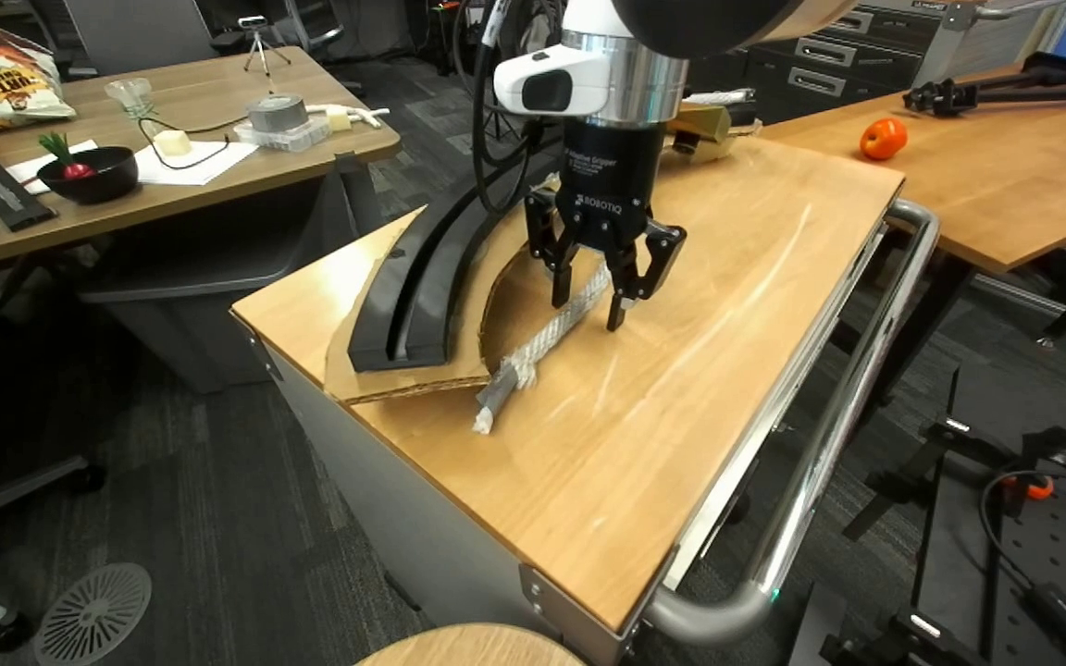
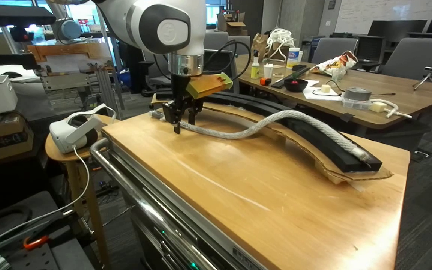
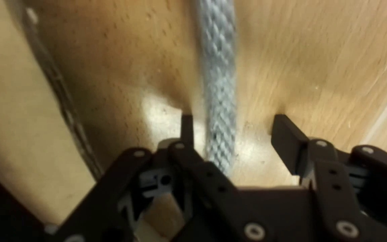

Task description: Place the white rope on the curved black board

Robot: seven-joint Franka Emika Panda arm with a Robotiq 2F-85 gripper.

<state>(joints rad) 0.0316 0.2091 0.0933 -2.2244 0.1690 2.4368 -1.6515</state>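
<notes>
One tool (image 3: 233, 127), with two fingers (image 3: 287, 143) apart, astride one white rope (image 2: 263, 124), draped at right over one curved black board (image 2: 302, 129).

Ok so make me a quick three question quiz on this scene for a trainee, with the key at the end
1. True or false: the gripper is open, with one finger on each side of the white rope.
2. In an exterior view, the rope's end away from the gripper lies over: a) the black bowl, b) the curved black board, c) the metal rail.
3. What material shows directly under the board?

Key: 1 true; 2 b; 3 cardboard.
</notes>
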